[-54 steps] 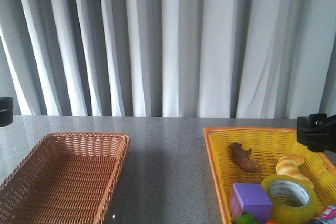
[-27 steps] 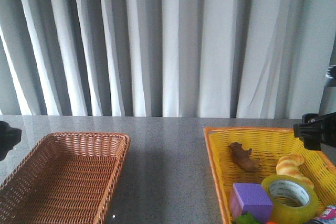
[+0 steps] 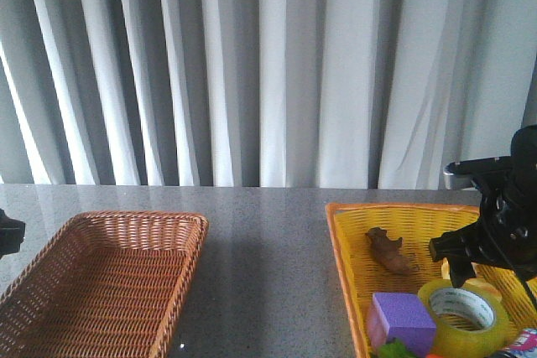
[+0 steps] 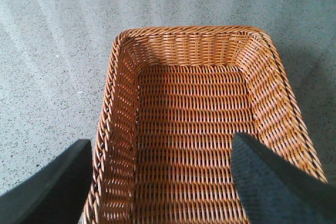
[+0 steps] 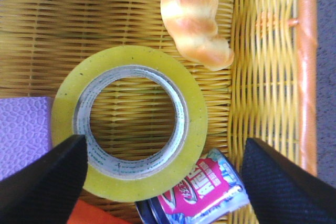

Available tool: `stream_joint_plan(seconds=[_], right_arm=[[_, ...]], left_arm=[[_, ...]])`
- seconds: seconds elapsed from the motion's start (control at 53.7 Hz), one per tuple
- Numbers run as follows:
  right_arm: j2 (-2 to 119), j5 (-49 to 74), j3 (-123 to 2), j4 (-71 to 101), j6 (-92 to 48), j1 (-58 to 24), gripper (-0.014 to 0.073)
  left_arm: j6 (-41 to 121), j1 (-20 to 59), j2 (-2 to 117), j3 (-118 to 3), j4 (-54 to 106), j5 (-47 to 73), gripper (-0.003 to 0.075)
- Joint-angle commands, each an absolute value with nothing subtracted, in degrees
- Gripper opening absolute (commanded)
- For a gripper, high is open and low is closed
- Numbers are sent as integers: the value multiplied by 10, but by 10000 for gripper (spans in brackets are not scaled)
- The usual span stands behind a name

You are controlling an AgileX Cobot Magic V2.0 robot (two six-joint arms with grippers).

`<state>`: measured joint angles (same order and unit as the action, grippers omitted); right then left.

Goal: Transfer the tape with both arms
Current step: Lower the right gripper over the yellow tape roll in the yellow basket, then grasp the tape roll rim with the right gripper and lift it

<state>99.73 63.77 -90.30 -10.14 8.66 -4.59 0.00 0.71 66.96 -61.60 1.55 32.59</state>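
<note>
Your tape (image 5: 128,124) lies flat in the yellow basket (image 3: 352,232) on the right side of the grey table (image 3: 268,232), its hole facing up so you see the weave through the white core. A purple cube (image 3: 401,318) sits touching it on the left, a croissant (image 5: 198,19) lies just beyond it toward the basket's far wall, and a pink printed can (image 5: 202,192) pokes out from under its near edge. A small brown toy (image 3: 388,251) rests farther back in the same basket. Your right gripper (image 5: 163,177) hangs directly over the roll with its jaws spread wide, both fingers still above the tape and neither touching it, gripping nothing. In the front view that right arm (image 3: 495,224) stands above the basket's right end. Your left gripper (image 4: 163,182) is also spread wide and empty, poised over the brown wicker basket (image 4: 121,77) on the left, with only a dark sliver of the left arm (image 3: 8,232) showing at the front view's edge.
</note>
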Motion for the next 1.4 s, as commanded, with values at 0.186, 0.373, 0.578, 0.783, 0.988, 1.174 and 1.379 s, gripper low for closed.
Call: stream_joint_plan(seconds=[0.186,0.373,0.578,0.783,0.988,1.174,1.379], right_arm=[[1021,621,-922,-71,74,2,581],[1044,610,-922,-66,70,7,581],[1068,607,-923,-65,70,7,581],[1081,605,-923,-65,70,7,576],[1082,592,-923,-65,80,7,473],[1086,593,-923,-65,81,7,269],[1087,596,-923,-64,81,5,98]], left_arm=[[-5,12,659,-637,22,290,517],[-5,12,659,-637,22,286,517],[-5,12,659,-637,22,286,517],[-5,12,659,-637,22,286,517],[-5,12,659,-637,22,286,517],[-5,12,659,-637,22,286,517],[-5,12,659,-637,22,286,517]])
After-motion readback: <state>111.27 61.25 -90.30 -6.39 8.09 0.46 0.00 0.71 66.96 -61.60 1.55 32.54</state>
